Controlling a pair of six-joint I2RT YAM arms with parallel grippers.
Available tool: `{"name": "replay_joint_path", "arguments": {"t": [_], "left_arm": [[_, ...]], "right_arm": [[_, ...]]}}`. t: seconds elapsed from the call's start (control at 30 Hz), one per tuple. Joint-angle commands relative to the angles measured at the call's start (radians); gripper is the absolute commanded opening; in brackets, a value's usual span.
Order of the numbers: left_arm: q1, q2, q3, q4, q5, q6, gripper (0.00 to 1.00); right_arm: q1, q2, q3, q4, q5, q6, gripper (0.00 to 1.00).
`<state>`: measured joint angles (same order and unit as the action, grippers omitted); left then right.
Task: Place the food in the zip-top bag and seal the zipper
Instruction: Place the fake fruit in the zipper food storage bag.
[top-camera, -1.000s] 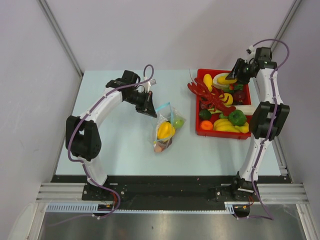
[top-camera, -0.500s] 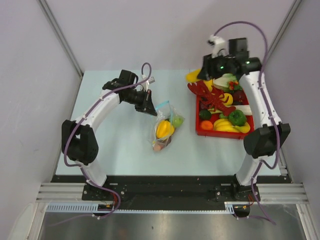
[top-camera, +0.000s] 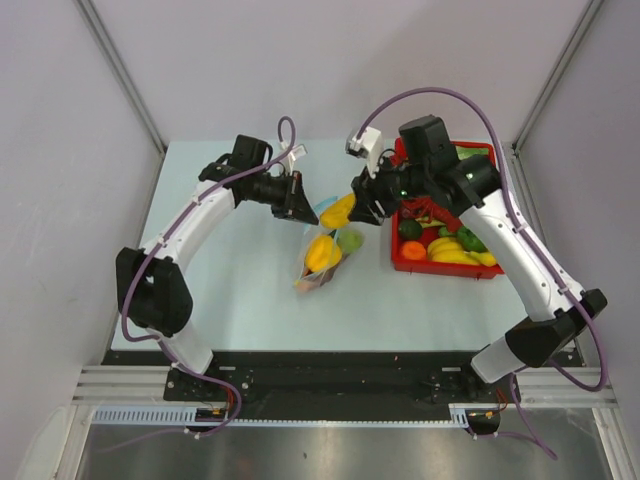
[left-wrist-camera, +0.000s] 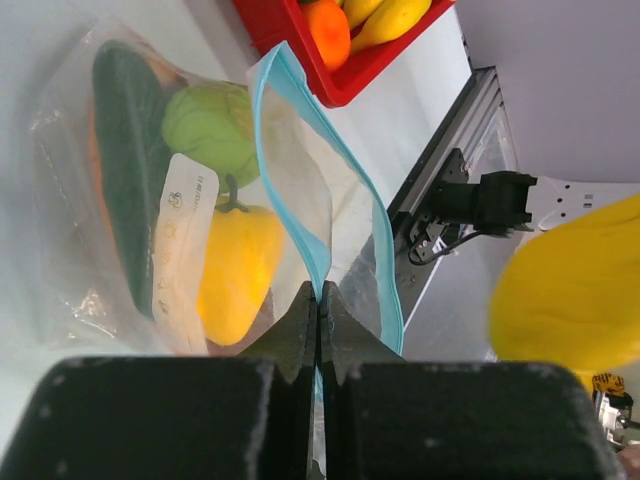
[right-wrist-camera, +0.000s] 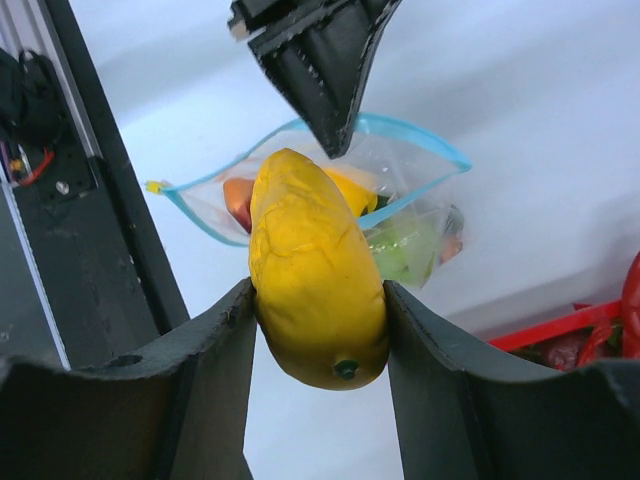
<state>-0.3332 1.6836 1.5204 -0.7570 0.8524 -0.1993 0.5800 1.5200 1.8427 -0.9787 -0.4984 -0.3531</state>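
Your left gripper (left-wrist-camera: 318, 305) pinches the zipper (left-wrist-camera: 290, 190), holding the zip-top bag (top-camera: 318, 268) open mid-counter. Your right gripper (right-wrist-camera: 318, 300) clamps a yellow fruit (right-wrist-camera: 312, 240) at its mouth, with the red tray (top-camera: 396, 262) close on the right. The bag's lower end is hard to make out.

The left arm (top-camera: 190, 230) arches over to the far-left corner of the zip-top bag (top-camera: 322, 255), the left gripper (left-wrist-camera: 318, 300) pinched closed on the zipper (left-wrist-camera: 303, 250). The right arm (top-camera: 520, 250) reaches in from the bag's right, the right gripper (right-wrist-camera: 318, 300) clamping a yellow toy fruit (right-wrist-camera: 315, 275) just above the bag's mouth.
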Motion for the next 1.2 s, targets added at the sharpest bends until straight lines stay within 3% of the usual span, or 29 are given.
{"name": "replay_joint_path", "arguments": {"t": [0.0, 0.13, 0.27, 0.53, 0.6, 0.63, 0.83, 1.0, 1.17], "left_arm": [[0.0, -0.058, 0.044, 0.047, 0.053, -0.045, 0.0], [-0.003, -0.062, 0.044, 0.048, 0.06, -0.051, 0.0], [-0.004, -0.073, 0.041, 0.053, 0.059, -0.051, 0.0], [-0.006, -0.096, 0.02, 0.067, 0.037, -0.051, 0.0], [-0.006, -0.097, 0.015, 0.07, 0.04, -0.049, 0.0], [-0.006, -0.105, 0.003, 0.077, 0.045, -0.051, 0.0], [-0.003, -0.107, -0.046, 0.125, 0.085, -0.084, 0.0], [-0.001, -0.11, -0.052, 0.133, 0.088, -0.083, 0.0], [0.017, -0.111, -0.074, 0.15, 0.117, -0.109, 0.0]], "right_arm": [[0.044, 0.015, -0.008, -0.046, 0.087, -0.041, 0.0], [0.081, 0.045, 0.0, -0.057, 0.112, -0.04, 0.0], [0.142, 0.08, -0.017, -0.04, 0.24, -0.021, 0.0], [0.218, 0.219, 0.099, -0.044, 0.405, 0.072, 0.0], [0.219, 0.233, 0.096, -0.09, 0.364, 0.045, 0.0], [0.212, 0.23, 0.081, -0.115, 0.265, -0.004, 0.0], [0.19, 0.189, -0.013, -0.077, 0.13, -0.116, 0.0], [0.182, 0.22, -0.003, 0.046, 0.378, -0.011, 0.0], [0.176, 0.166, -0.069, 0.185, 0.461, 0.023, 0.0]]}}
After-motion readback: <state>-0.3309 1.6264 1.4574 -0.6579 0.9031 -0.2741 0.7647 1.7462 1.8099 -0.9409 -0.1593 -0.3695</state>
